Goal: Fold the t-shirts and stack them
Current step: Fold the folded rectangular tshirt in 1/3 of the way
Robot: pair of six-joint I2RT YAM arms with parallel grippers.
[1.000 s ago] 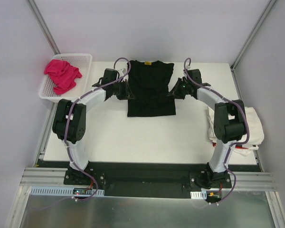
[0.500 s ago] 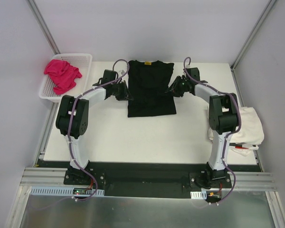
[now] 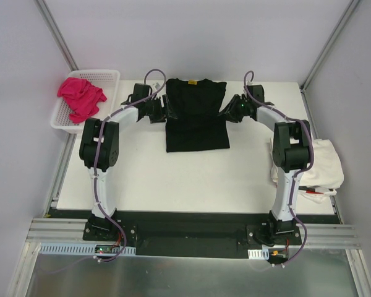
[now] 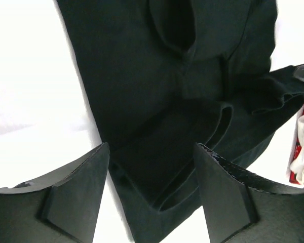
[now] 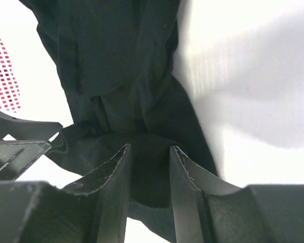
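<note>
Our left gripper gapes wide over the black cloth t-shirt; our right gripper stands narrow, and we cannot tell if it grips.

1. You face a plain, pale grey back wall, with matching side walls closing in left and right.
2. Two slanted metal posts, the left post and the right post, mark the rear corners.
3. Your work surface is a white table, evenly lit with only soft shadows.
4. Along its near edge lies a black plate on a silver rail.
5. Nearest you, a shiny metal sheet reflects dull light.
</note>
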